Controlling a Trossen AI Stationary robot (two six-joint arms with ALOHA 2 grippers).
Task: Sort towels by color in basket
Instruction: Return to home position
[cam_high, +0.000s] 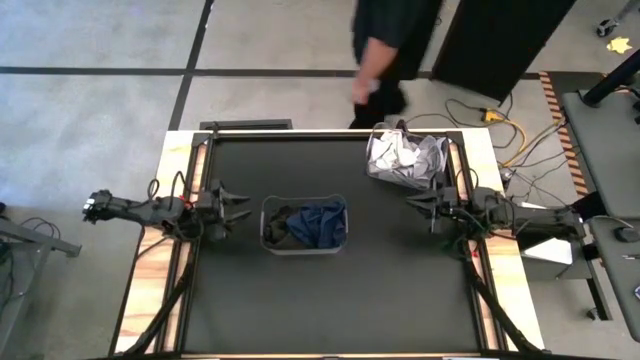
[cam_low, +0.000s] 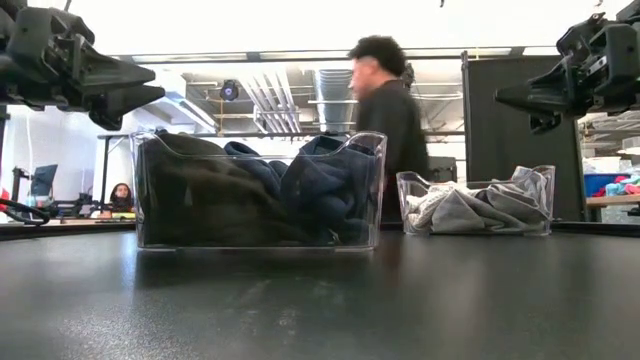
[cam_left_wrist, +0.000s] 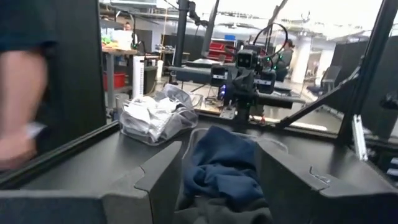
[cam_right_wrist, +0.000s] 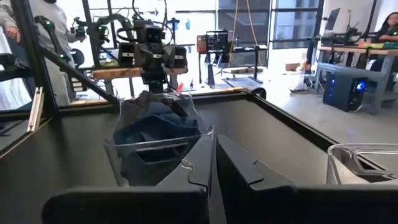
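Both arms were up off the table (cam_high: 330, 300), one at each side, nothing in either. The left gripper (cam_high: 240, 204) had its jaws released and wide apart, empty. The right gripper (cam_high: 412, 203) had its jaws clenched together on nothing, fingertips touching in its wrist view. A clear bin (cam_high: 303, 250) sat straight ahead of the left jaws and ahead of the right jaws too, between the two grippers and apart from both. It held the dark towels (cam_high: 310, 222), black on the side nearer the left jaws and navy blue on the side nearer the right jaws. A second clear bin (cam_low: 403, 205) stood off to one side of the right jaws, close by, well apart from the left jaws, at the table's far edge. It held the grey towels (cam_high: 400, 158), bunched and piled above the rim. No towel lay loose on the table in any view. My read: sorting looked done, dark in one bin, light in the other, and only parking the arms was left. A person (cam_high: 385, 45) stood just beyond the far edge of the table.
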